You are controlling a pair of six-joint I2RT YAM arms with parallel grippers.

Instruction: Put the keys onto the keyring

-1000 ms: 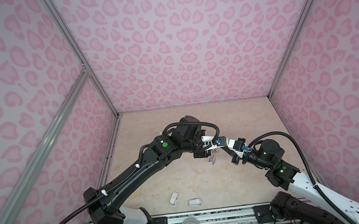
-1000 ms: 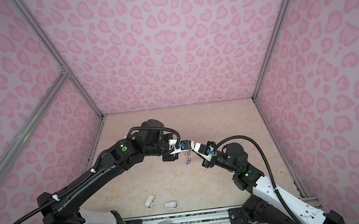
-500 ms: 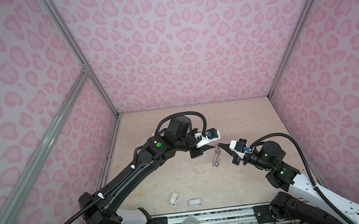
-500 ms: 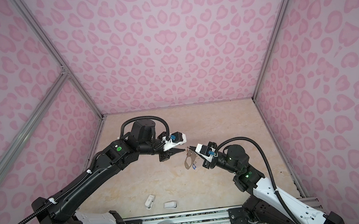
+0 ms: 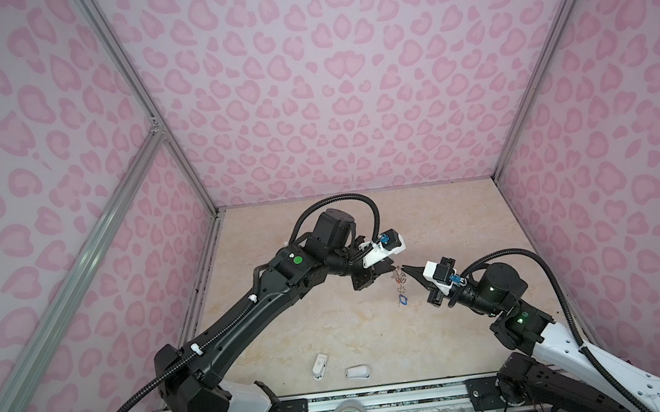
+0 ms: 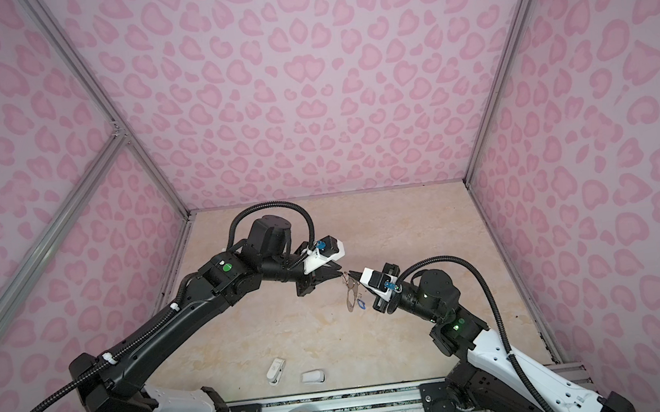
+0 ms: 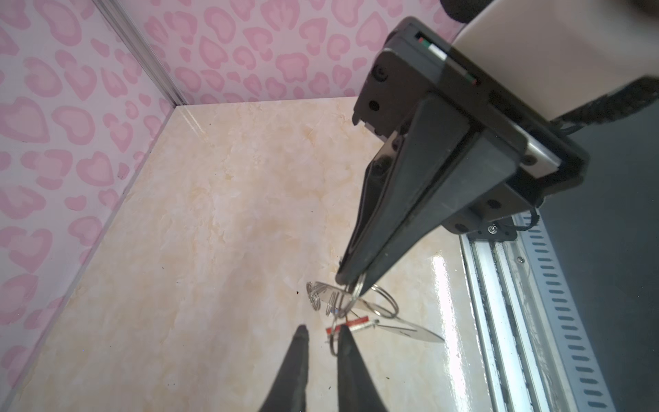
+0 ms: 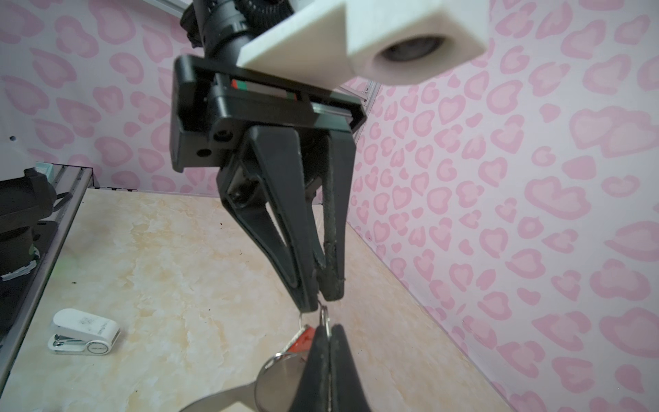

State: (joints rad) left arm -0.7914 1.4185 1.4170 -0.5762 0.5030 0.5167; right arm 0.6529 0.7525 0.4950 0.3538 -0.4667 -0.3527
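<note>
grey and thin, the keyring (image 5: 400, 280) hangs in the air above the marble table (image 5: 333, 328), between the two arms near the middle of the workspace. the right gripper (image 5: 406, 268) is clamped tight on its upper edge, fingers pressed together with the plate between them. in both top views the plate's long axis runs from that grip down toward the table, with the blue key (image 5: 403, 300) dangling at the lowest end. the red-orange key (image 8: 303, 339) sits just beside the right gripper's fingers. the left gripper (image 7: 322, 330) faces the right one tip to tip. its fingers stand a narrow slit apart, and a wire ring (image 7: 333, 337) lies against one fingertip, seemingly not pinched, though the view is too cramped to be sure. two white plastic pieces (image 5: 320, 364) lie on the table close together, by the front rail.
</note>
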